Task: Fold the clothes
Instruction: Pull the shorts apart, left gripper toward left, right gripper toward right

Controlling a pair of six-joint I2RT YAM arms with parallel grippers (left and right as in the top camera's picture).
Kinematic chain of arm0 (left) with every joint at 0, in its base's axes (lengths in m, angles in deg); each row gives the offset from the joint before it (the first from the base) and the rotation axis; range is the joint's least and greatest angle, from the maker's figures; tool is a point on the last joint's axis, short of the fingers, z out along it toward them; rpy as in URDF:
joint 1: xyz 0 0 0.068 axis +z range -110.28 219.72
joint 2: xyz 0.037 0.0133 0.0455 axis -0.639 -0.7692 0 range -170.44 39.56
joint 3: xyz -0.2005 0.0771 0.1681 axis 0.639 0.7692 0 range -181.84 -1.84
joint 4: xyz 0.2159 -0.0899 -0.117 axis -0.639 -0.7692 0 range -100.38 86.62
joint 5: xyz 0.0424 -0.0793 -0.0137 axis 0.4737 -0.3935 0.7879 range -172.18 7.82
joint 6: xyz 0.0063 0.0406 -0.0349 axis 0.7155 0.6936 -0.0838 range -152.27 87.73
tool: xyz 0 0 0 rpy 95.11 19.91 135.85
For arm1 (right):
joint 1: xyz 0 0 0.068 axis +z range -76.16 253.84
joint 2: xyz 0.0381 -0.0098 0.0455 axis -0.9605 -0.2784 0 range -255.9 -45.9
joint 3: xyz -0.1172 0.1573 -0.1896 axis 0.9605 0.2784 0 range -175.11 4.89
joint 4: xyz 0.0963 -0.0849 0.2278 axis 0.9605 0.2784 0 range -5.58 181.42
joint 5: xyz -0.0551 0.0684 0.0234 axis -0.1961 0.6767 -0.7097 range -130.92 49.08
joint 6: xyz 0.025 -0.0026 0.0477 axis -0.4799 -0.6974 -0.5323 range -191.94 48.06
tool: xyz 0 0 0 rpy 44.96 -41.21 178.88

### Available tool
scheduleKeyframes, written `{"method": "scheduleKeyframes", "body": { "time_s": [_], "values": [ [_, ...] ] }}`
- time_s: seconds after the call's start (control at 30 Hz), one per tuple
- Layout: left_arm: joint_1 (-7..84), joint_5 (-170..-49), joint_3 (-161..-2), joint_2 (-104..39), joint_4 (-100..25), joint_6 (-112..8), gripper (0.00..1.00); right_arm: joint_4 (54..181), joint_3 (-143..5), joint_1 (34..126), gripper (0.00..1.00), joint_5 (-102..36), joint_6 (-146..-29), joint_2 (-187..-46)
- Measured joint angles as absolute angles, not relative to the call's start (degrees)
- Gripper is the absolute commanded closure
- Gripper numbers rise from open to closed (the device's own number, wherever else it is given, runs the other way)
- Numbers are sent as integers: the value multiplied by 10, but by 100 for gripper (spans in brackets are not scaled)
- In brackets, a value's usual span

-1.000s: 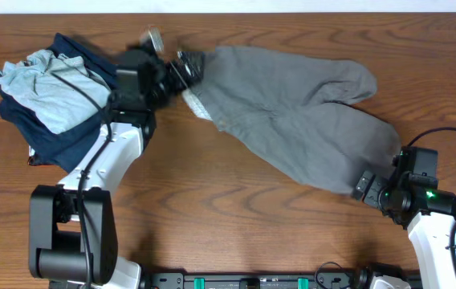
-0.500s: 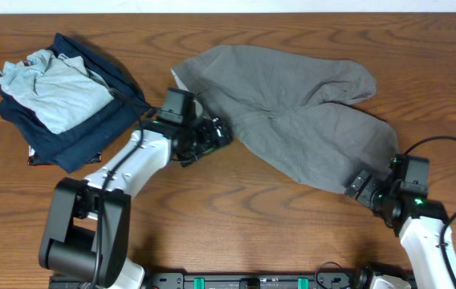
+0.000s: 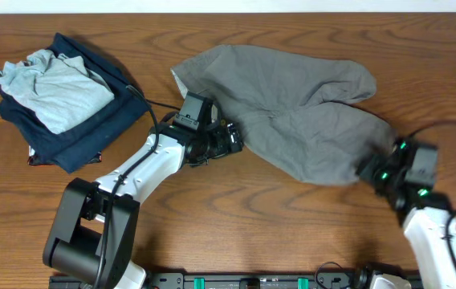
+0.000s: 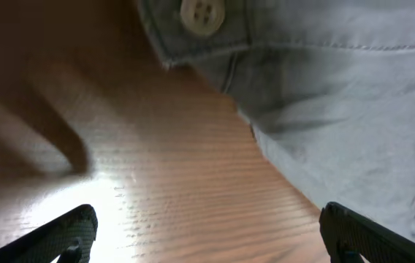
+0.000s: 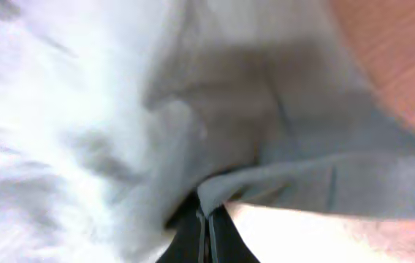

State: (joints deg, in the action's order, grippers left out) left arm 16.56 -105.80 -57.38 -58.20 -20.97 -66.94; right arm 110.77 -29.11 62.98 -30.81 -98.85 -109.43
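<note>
The clothes, wrinkled mid-grey shorts (image 3: 292, 104), lie spread across the middle of the table. My left gripper (image 3: 234, 141) hovers open at their lower left edge, nothing between its fingers. In the left wrist view the waistband button (image 4: 202, 13) and grey cloth (image 4: 339, 95) lie ahead of the wide-open left gripper (image 4: 211, 241), over bare wood. My right gripper (image 3: 366, 169) is at the lower right leg hem. In the right wrist view its jaws (image 5: 207, 226) are shut on a pinched fold of the grey cloth (image 5: 83, 109).
A pale blue-grey shirt (image 3: 55, 88) lies on a folded navy garment (image 3: 79, 136) at the back left. A black cable (image 3: 156, 104) runs from the left arm toward that pile. Bare wood (image 3: 252, 217) shows in front of the shorts.
My left gripper moved right and back toward me, from the waistband to the shorts' lower left edge, staying open. My right gripper closed on the leg hem and shifted slightly away from me.
</note>
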Motion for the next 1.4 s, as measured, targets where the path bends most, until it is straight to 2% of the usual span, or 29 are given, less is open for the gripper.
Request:
{"method": "scheduleKeyframes", "body": {
  "time_s": [0.2, 0.3, 0.87, 1.3, 1.33, 1.4],
  "values": [
    [166, -1057, -573, -582, -162, -669, 2, 1253, -496, 630, 99, -300, -936, -1067],
    [166, -1057, -573, -582, -134, -669, 2, 1291, -547, 630, 99, -302, -917, -1062],
    [166, -1042, -573, -623, -77, -670, 2, 1303, -654, 630, 99, -348, -844, -1066],
    [140, -1028, -570, -702, 110, -683, 1, 1345, -657, 630, 99, -372, -834, -1066],
    [137, -1028, -570, -708, 126, -683, 12, 1347, -657, 630, 99, -372, -833, -1066],
    [133, -1028, -571, -716, 147, -688, 51, 1348, -657, 630, 99, -373, -830, -1066]
  ]
}}
